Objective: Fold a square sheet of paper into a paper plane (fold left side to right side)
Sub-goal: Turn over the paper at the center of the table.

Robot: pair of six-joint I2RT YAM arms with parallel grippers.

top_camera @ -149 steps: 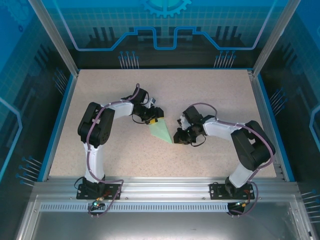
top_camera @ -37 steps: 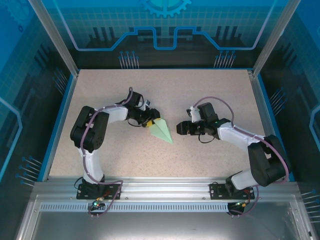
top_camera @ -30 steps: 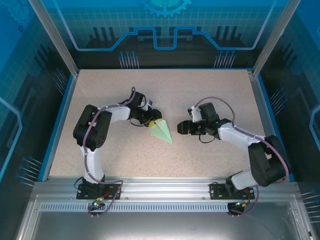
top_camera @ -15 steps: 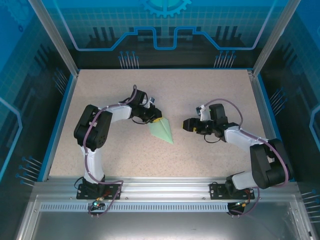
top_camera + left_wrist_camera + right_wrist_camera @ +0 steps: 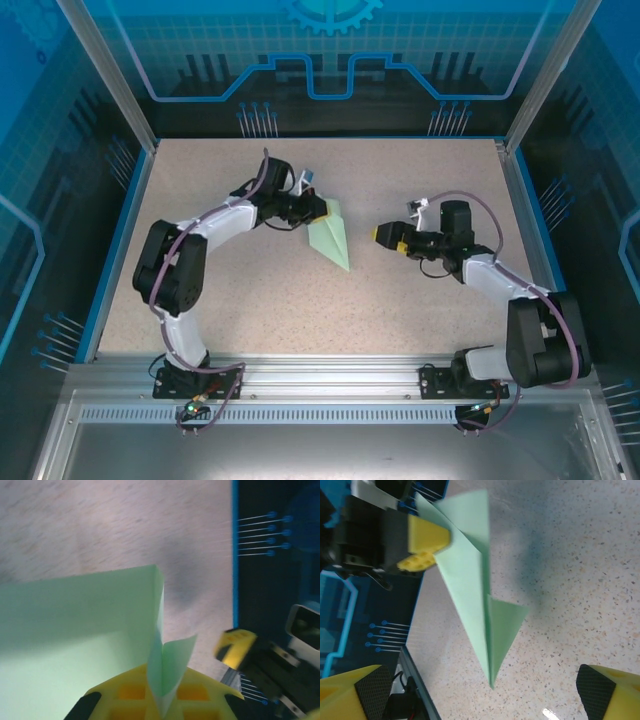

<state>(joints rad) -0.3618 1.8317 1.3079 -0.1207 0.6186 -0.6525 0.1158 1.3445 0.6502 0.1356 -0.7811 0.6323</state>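
The paper plane is a narrow pale mint-green dart with its sharp tip toward the near right. It seems raised a little off the table and casts a shadow. My left gripper is shut on its wide back end. In the left wrist view the folded paper is pinched upright between the yellow fingers. My right gripper stands open to the right of the plane, apart from it. In the right wrist view the plane hangs ahead, and the left gripper's yellow fingers hold its far end.
The speckled beige table is bordered by a blue rim and an aluminium frame. The right gripper's yellow finger shows at the right in the left wrist view, near the blue table edge.
My left gripper has carried the plane toward the back of the table. My right gripper has drawn back to the right, away from the plane's tip.
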